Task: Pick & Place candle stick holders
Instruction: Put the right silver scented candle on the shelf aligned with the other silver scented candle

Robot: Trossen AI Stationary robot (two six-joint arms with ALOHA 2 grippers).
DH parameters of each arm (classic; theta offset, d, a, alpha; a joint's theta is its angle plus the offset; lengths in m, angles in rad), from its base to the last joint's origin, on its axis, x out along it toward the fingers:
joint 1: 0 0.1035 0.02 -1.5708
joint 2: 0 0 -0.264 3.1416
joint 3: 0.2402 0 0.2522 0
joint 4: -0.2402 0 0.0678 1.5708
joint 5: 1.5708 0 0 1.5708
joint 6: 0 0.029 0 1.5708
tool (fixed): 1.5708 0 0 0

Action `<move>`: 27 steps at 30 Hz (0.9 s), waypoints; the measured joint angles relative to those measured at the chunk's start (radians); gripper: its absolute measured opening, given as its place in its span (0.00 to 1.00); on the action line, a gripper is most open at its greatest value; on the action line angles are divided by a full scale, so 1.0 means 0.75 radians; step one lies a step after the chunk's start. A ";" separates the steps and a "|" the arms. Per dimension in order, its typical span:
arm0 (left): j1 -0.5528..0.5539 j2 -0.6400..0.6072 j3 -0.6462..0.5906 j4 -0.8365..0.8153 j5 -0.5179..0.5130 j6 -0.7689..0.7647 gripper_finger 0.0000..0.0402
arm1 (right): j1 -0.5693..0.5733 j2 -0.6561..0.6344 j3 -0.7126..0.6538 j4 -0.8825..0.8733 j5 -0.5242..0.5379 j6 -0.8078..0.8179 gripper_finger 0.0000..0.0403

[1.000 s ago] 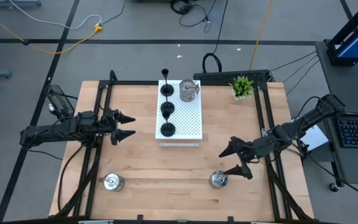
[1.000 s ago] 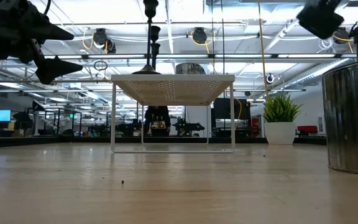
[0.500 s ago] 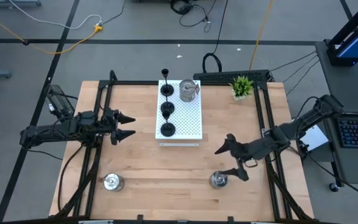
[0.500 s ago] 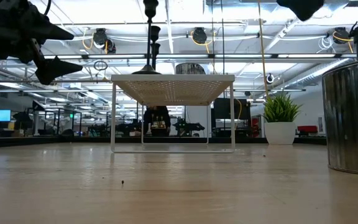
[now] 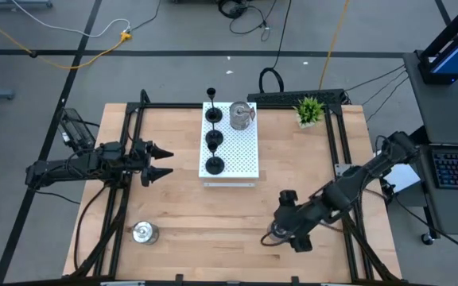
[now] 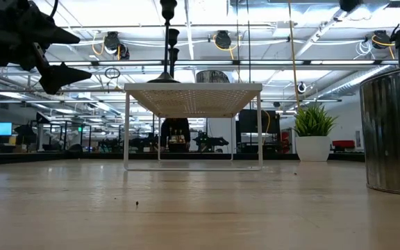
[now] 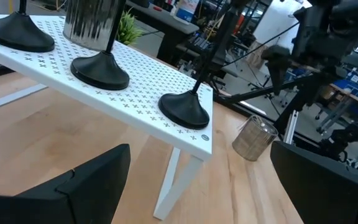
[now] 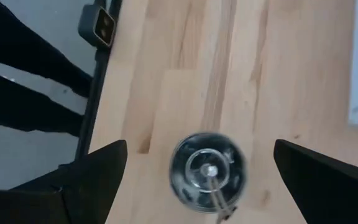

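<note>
No brand, label or writing can be read anywhere on the desk [image 5: 181, 214] or the things it carries.

Since half a second ago the right arm has swung down toward the 5 o'clock part of the desk, and its right pincer [image 5: 286, 230] now sits directly above the silver holder [image 8: 209, 172] there, so that the high view shows almost none of that holder. The right wrist view looks straight down on it: a round shiny cup standing between the two dark fingers [image 8: 316, 171], which are spread wide on either side and not touching it. The left arm has not moved; its left pincer [image 5: 159, 161] hovers at 9 o'clock with fingers spread, pointing toward the white perforated board [image 5: 241, 151].

On that board stand three black holders [image 5: 213, 141] in a row, with a second silver holder [image 5: 242, 114] beside them at the 12 o'clock end. A third silver holder [image 5: 143, 232] stands at 7 o'clock on the desk. A potted plant [image 5: 309, 110] sits at 1 o'clock.

In the low view the nearest silver holder is cut off at the right edge.
</note>
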 joint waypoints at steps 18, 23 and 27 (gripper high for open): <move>0.000 0.000 0.001 0.000 0.108 0.026 0.98 | 0.002 0.251 0.000 -0.090 0.038 0.176 0.98; 0.000 0.000 0.001 0.000 0.108 0.031 0.98 | 0.002 0.287 0.000 -0.090 0.032 0.205 0.99; 0.000 0.000 0.001 0.000 0.107 0.036 0.98 | 0.002 0.293 0.000 -0.088 0.003 0.217 0.98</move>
